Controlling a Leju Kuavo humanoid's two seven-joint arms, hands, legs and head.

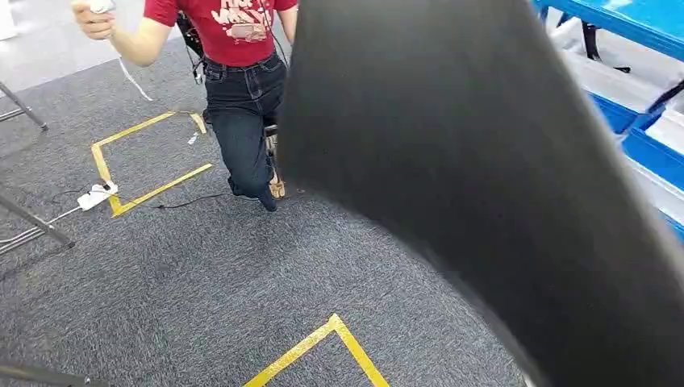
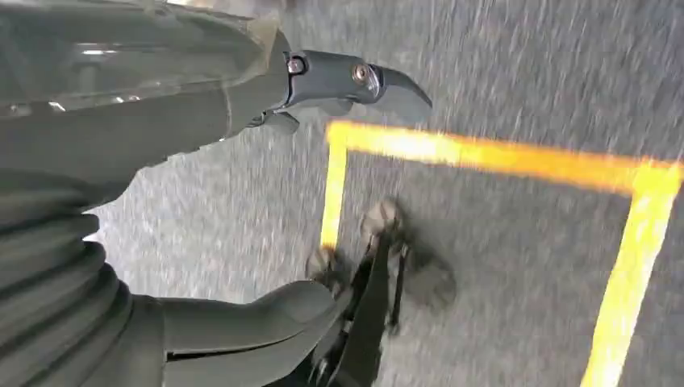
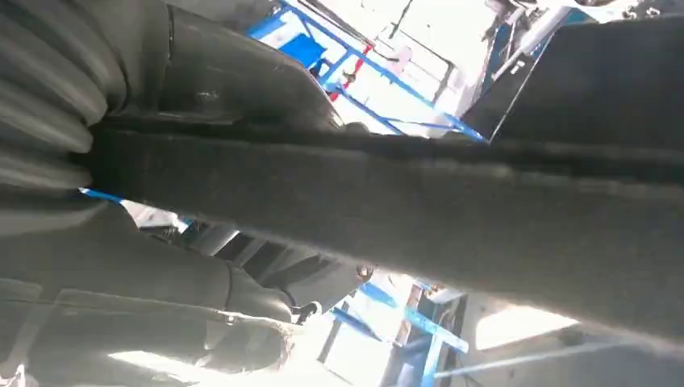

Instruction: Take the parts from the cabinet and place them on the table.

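Observation:
A large flat black part [image 1: 484, 161] rises close in front of the head view and covers its right half, with its curved edge running down to the lower right. In the right wrist view the same part [image 3: 452, 218] crosses the picture edge-on, and my right hand [image 3: 226, 81] grips it, thumb on one face and fingers [image 3: 242, 302] on the other. My left hand [image 2: 161, 121] hangs over the grey carpet by a yellow tape corner [image 2: 339, 137]; its fingers [image 2: 355, 81] and thumb are apart and hold nothing.
A person [image 1: 242, 81] in a red shirt and dark jeans stands ahead on the grey carpet. Yellow tape squares [image 1: 145, 173] mark the floor, with a white power strip [image 1: 97, 195] beside one. Blue cabinet shelves [image 1: 637, 121] are at the right, and stand legs [image 1: 32, 222] at the left.

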